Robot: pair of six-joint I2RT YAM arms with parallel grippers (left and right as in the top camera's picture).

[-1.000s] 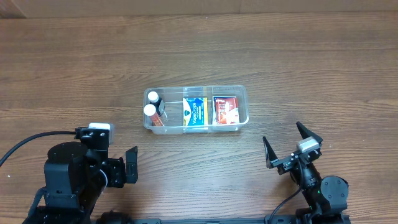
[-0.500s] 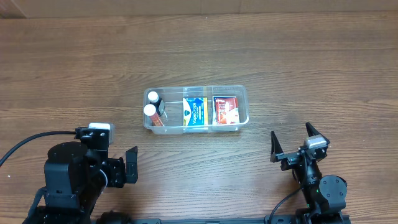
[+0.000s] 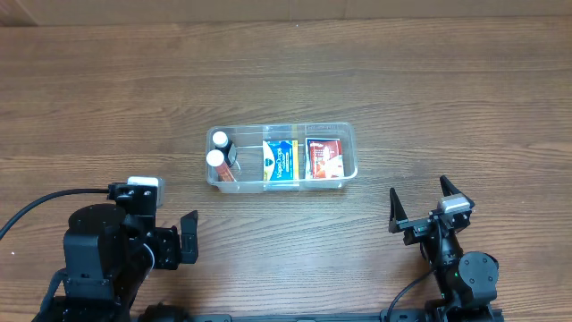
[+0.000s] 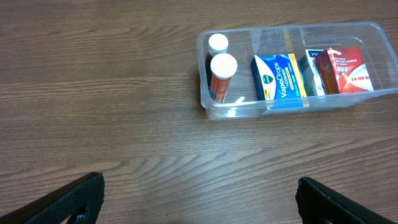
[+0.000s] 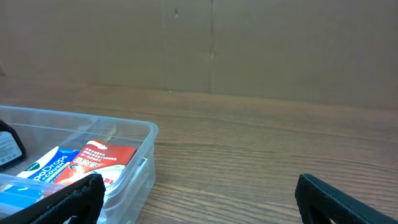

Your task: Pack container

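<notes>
The clear plastic container (image 3: 349, 154) sits mid-table. It holds two white-capped bottles (image 3: 215, 160), a blue-and-yellow box (image 3: 279, 161) and a red box (image 3: 324, 158). It also shows in the left wrist view (image 4: 385, 46) and the right wrist view (image 5: 143, 158). My left gripper (image 3: 183, 240) is open and empty near the front left, well short of the container. My right gripper (image 3: 427, 207) is open and empty at the front right, apart from the container's right end.
The wooden table (image 3: 447, 89) runs to a cardboard-coloured wall (image 5: 249, 43) at the back. A black cable (image 3: 36, 210) loops at the left by the left arm's base.
My right gripper has shifted and turned a little to the right since a second ago. The left arm and the container have not moved.
</notes>
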